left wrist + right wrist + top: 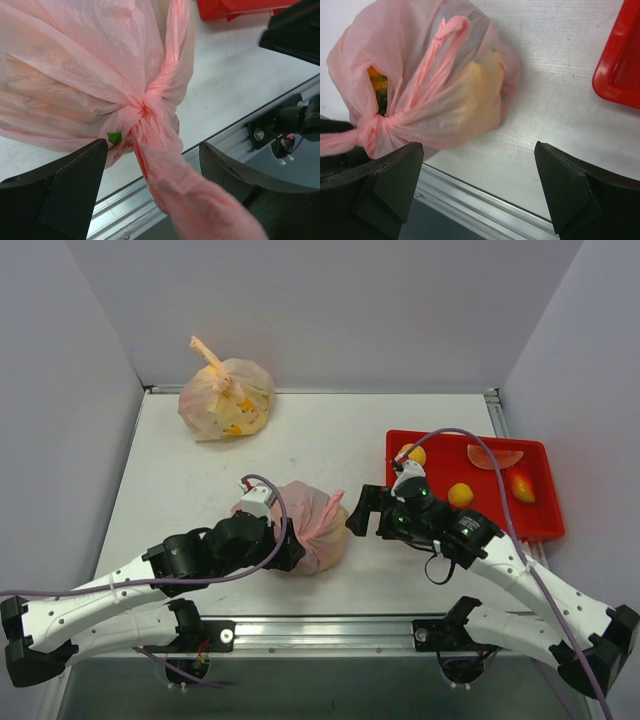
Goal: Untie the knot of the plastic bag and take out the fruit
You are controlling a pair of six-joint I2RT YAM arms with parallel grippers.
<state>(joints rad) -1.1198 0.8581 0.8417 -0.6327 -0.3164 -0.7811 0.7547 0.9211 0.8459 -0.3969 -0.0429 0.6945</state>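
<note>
The pink plastic bag (pixel 312 522) lies at the table's near middle, tied shut. In the left wrist view its knot (pixel 145 107) sits just ahead of my left gripper (pixel 152 165). The jaws are open, and the twisted pink tail (pixel 190 200) runs back between the fingers (pixel 55 190). In the top view my left gripper (pixel 288 548) is at the bag's near left side. My right gripper (pixel 364 518) is open and empty just right of the bag. In the right wrist view (pixel 477 175) the bag (pixel 435 75) shows a yellow fruit (pixel 477 95) through the plastic and the knot (pixel 370 132) at far left.
A paler orange bag (pixel 225 398) stands at the back left. A red tray (pixel 545 518) at the right holds oranges (pixel 460 494) and a watermelon slice (pixel 495 457). The metal front rail (pixel 330 630) runs just near of the pink bag. Walls close the sides and back.
</note>
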